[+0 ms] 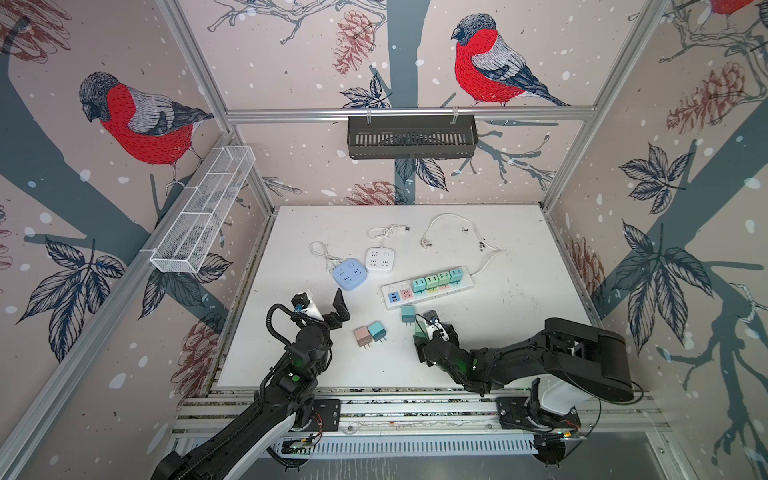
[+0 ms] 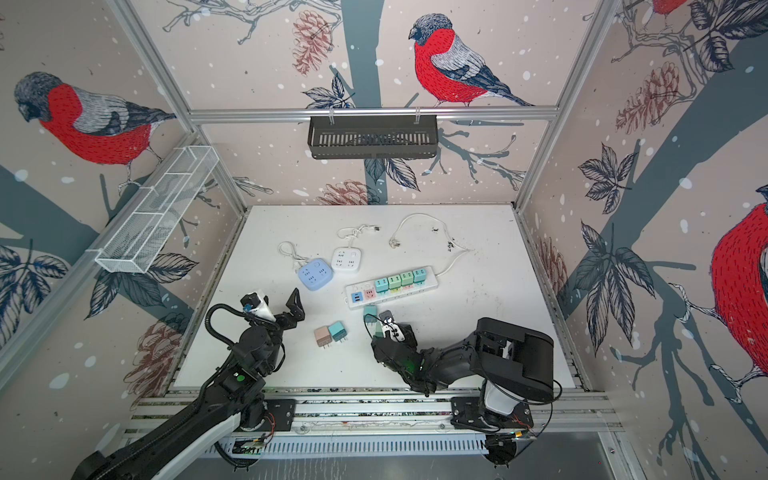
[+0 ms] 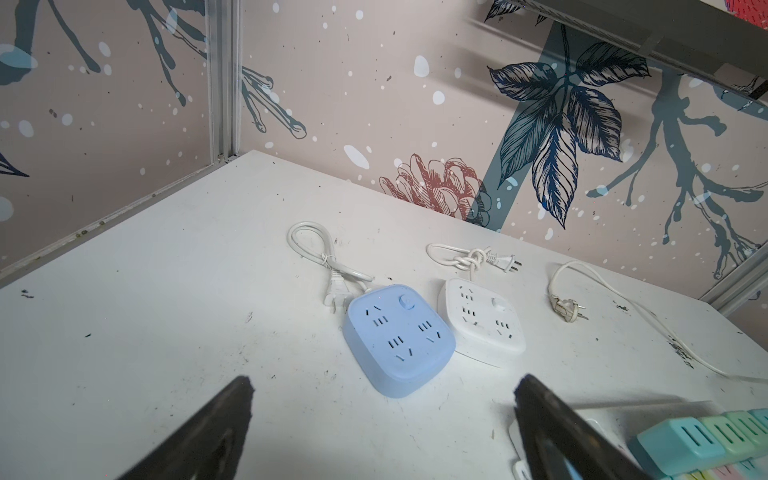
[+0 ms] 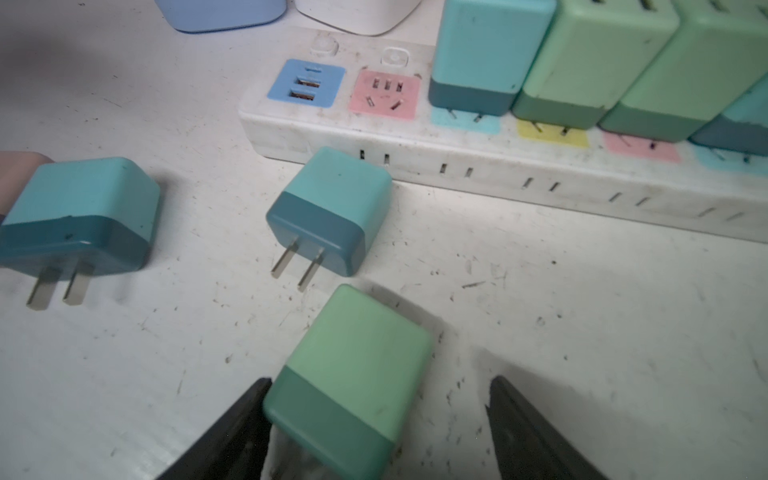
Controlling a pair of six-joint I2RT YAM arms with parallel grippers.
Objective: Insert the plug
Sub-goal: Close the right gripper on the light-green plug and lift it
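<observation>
Right hand (image 4: 380,381) loosely around green plug (image 4: 353,374)

In both top views the scuffed white counter (image 1: 519,332) carries a blue socket block (image 1: 350,275), a white socket block (image 1: 379,259) and a long power strip (image 1: 440,293) mid-frame. Lower down lie a pink plug (image 1: 362,335) touching a teal plug (image 1: 377,330), and a second teal plug (image 1: 408,313) just below the strip.

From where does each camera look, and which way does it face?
Top views: high above the front, looking down on the table; left arm and right arm show.
Left wrist: on the left arm, facing the blue socket cube; open left tool shows.
Right wrist: low, facing the power strip; right tool straddles a green plug.
Both wrist views share the blue socket cube and power strip.
</observation>
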